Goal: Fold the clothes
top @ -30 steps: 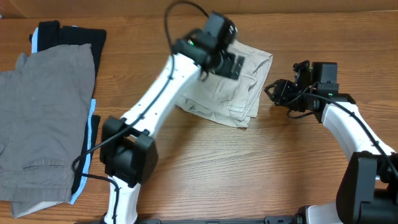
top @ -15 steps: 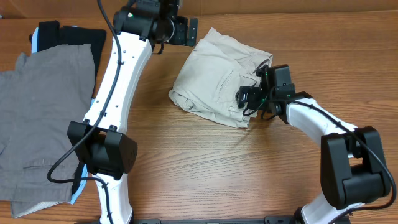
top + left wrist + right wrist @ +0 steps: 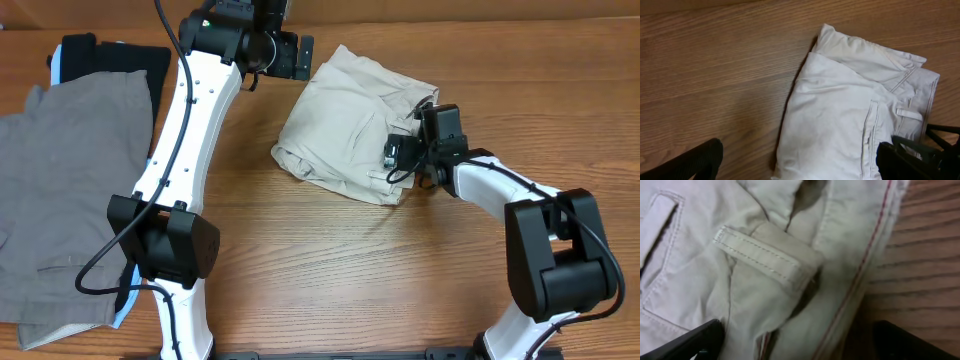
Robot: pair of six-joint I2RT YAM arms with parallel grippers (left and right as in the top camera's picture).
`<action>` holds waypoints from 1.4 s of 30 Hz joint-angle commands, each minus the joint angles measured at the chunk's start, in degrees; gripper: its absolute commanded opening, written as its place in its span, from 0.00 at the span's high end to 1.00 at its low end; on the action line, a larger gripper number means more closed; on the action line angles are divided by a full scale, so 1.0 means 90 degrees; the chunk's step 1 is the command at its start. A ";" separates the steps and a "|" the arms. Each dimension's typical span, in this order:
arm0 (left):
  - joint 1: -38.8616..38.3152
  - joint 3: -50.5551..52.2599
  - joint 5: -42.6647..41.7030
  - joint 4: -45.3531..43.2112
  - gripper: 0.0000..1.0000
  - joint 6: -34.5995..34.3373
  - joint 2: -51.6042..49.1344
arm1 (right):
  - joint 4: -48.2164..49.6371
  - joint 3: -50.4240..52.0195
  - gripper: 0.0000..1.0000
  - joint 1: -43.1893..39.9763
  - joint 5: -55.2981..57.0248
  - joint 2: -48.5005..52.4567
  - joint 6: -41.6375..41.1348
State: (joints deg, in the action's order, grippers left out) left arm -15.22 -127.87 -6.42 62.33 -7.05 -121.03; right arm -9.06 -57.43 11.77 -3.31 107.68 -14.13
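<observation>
The beige shorts (image 3: 350, 120) lie folded in a rough bundle at the table's middle back. My left gripper (image 3: 300, 55) hovers just past their far left corner, open and empty; in the left wrist view its fingers (image 3: 697, 162) stand wide apart over the shorts (image 3: 840, 115). My right gripper (image 3: 402, 155) is at the shorts' right edge, open. In the right wrist view the right gripper (image 3: 802, 347) straddles the seamed edge (image 3: 865, 275), with a belt loop (image 3: 765, 255) just ahead.
Larger grey trousers (image 3: 70, 190) lie spread at the left, over a black garment (image 3: 120, 60) and a light-blue one (image 3: 150, 200). Bare wooden table (image 3: 350, 280) runs along the front.
My left arm swung off the shorts to their far left corner. My right gripper moved left onto the shorts' right edge. In the last half second little moved.
</observation>
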 commanded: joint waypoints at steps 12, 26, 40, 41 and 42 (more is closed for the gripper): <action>0.0024 -0.0046 0.0121 0.0138 0.00 0.0143 0.0044 | -0.0641 -0.0573 0.96 -0.0049 -0.1384 0.0350 0.0148; 0.0022 -0.0046 0.0282 0.0267 0.00 0.0112 0.0044 | -0.0437 -0.1209 0.96 -0.1083 -0.0913 0.0214 -0.2356; 0.0022 -0.0046 0.0282 0.0384 0.00 0.0070 0.0044 | 0.0835 -0.1209 0.96 -0.3747 -0.0804 0.0216 -0.4585; 0.0022 -0.0046 0.0282 0.0386 0.00 0.0070 0.0044 | 0.1020 -0.1209 0.96 -0.3844 -0.0799 0.0219 -0.4626; 0.0022 -0.0046 0.0282 0.0384 0.00 0.0068 0.0044 | 0.1197 -0.1209 0.96 -0.3905 -0.0794 0.0228 -0.4626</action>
State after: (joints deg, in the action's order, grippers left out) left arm -15.22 -127.87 -4.45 65.63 -6.90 -121.03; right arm -0.99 -66.32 -22.61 -11.27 109.91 -51.20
